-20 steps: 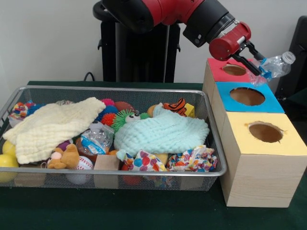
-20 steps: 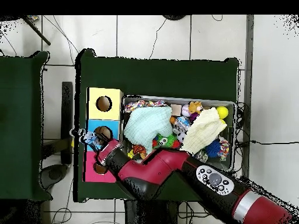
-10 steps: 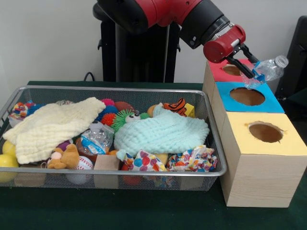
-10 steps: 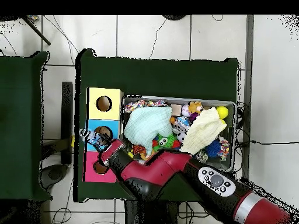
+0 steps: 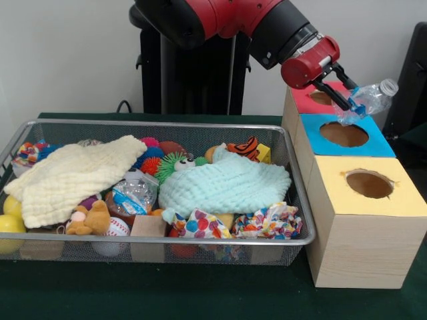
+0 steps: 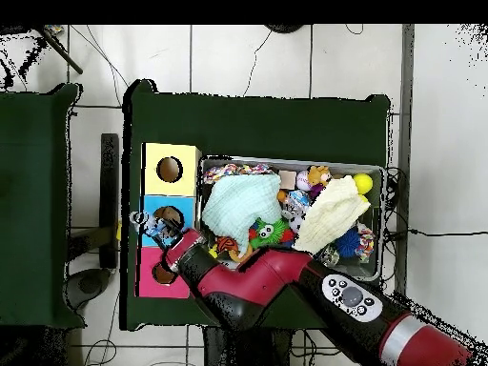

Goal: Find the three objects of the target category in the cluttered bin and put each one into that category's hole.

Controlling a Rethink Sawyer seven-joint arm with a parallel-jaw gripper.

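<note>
Front view: gripper [image 5: 348,101] pinching a crumpled clear plastic bottle [image 5: 365,101] near its lower end, jaws closed on it, bottle tilted with white cap up and away from the arm; held in the air above the blue-topped box [image 5: 344,135], over the far part of its round hole, just beside the red-topped box [image 5: 313,99]; yellow-topped box [image 5: 368,185] nearest the camera in the same row, its hole uncovered; wire mesh bin [image 5: 157,245] next to the boxes, crammed with soft clutter; pale yellow cloth [image 5: 73,175] draped over one end; mint green cloth [image 5: 223,185] heaped over the middle and the end by the boxes; green fuzzy toy with eyes [image 5: 175,164] peeking out just behind the mint cloth; orange striped tiger toy [image 5: 245,147] at the bin's far side; small brown teddy [image 5: 91,219] and baseball [image 5: 115,228] against the near wall; yellow ball [image 5: 11,223] in the near corner under the yellow cloth; polka-dot and confetti-print fabric pieces [image 5: 239,223] along the near edge. Overhead view: same bottle [image 6: 152,226] seen over the blue box [image 6: 152,204], red arm [image 6: 276,286] stretched across from the bottom of the picture; bin [image 6: 379,221] on the dark green table [image 6: 257,124].
</note>
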